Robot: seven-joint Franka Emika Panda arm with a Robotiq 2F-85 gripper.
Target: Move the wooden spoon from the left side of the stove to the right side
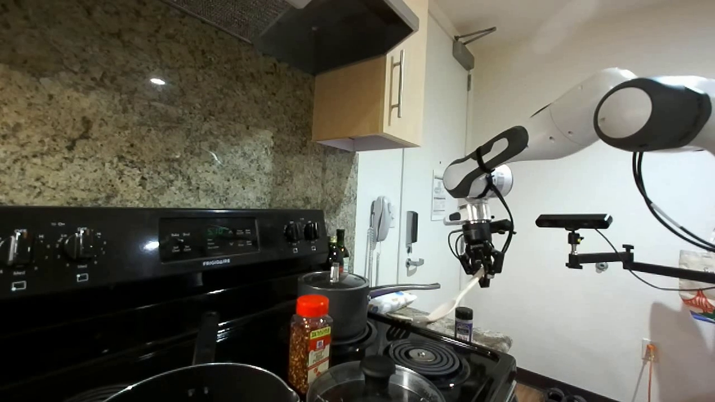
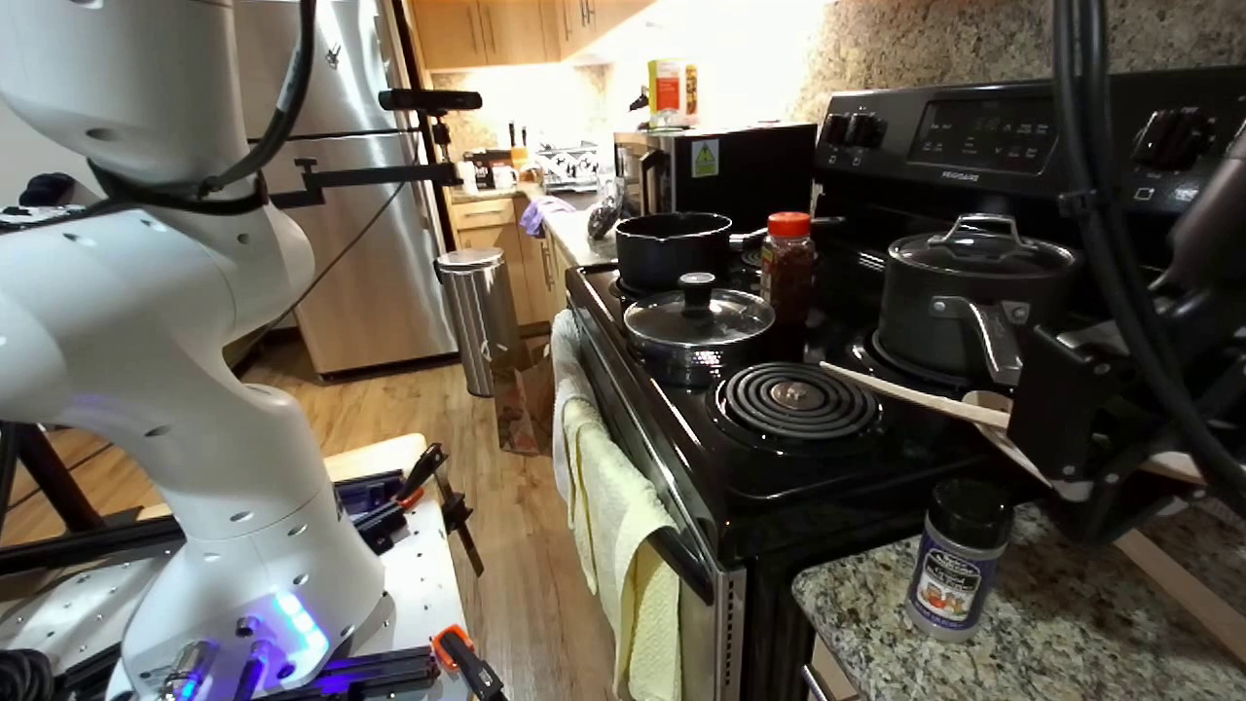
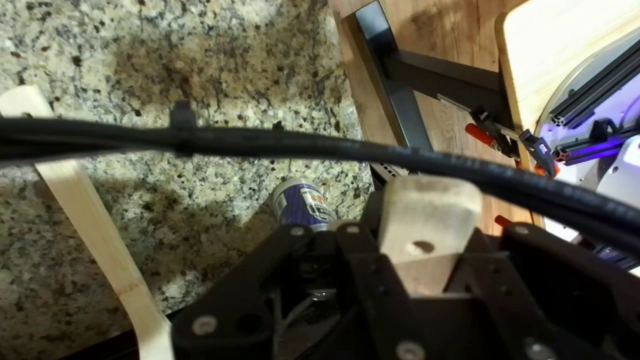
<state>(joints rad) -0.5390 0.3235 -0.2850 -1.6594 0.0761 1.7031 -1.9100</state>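
The pincer point(image 1: 484, 276) grips the wooden spoon point(image 1: 447, 306) by its handle, beside the stove point(image 1: 128, 234); the handle's holed end shows between the fingers point(image 3: 372, 280), while the bowl end slopes down toward the stove. A second wooden utensil point(image 3: 85, 220) lies on the desk point(image 3: 280, 35) next to the stove.

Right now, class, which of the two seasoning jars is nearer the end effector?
The black-capped, purple-labelled jar on the granite counter; the red-capped jar stands farther from the end effector, on the stove.
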